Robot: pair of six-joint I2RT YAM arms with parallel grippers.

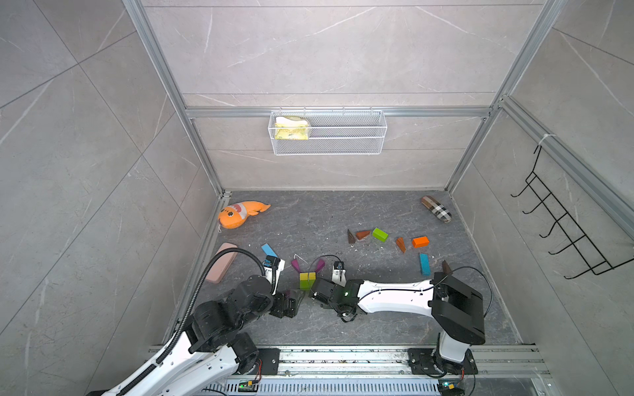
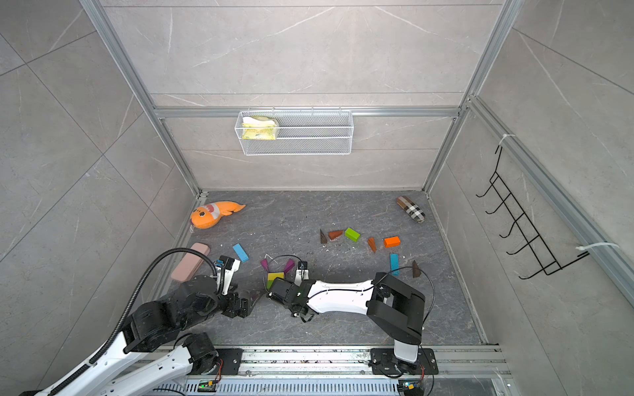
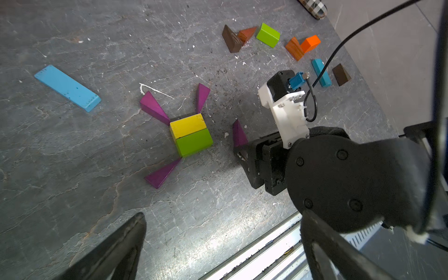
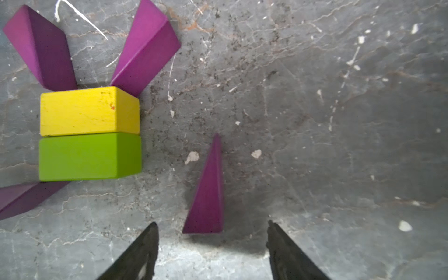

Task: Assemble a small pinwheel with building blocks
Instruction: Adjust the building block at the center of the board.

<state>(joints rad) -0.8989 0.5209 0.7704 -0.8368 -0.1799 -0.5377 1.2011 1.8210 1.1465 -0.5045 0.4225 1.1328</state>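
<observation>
- Right pincer (image 4: 211, 223): jaws spread, nothing gripped. It sits low over the bench (image 1: 343, 329), near the middle of the near edge.
- Loose purple wedge (image 4: 208, 194): lies on the bench with its wide end between my right fingers (image 4: 145, 249). There is a gap on both sides and no contact. The thin tip points away from the pincer.
- Left pincer (image 3: 223, 213): jaws wide apart, empty, above the bench towards the left edge.
- Core: yellow block (image 4: 89, 110) and green block (image 4: 89, 156) lie side by side, touching. They are near the loose purple wedge but clear of it.
- First placed wedge (image 3: 155, 108) and second placed wedge (image 3: 202, 97): thin tips at the two outer corners of the yellow block, fanned outwards.
- Third placed wedge (image 3: 162, 173): tip at a corner of the green block. The green block's other outer corner is bare.
- Left blue bar (image 3: 68, 88): flat on the bench, well apart from the core, on the left-edge side.
- Spares towards the right edge, mid-depth: dark brown wedge (image 1: 350, 236) just beside reddish wedge (image 1: 363, 234), then spare green brick (image 1: 380, 234), orange brick (image 1: 420, 241) and right blue bar (image 1: 424, 264).
- Not mine to use: plush fish (image 1: 240, 214) in the far left corner, pink case (image 1: 222, 262) along the left edge, checked case (image 1: 436, 209) in the far right corner.
</observation>
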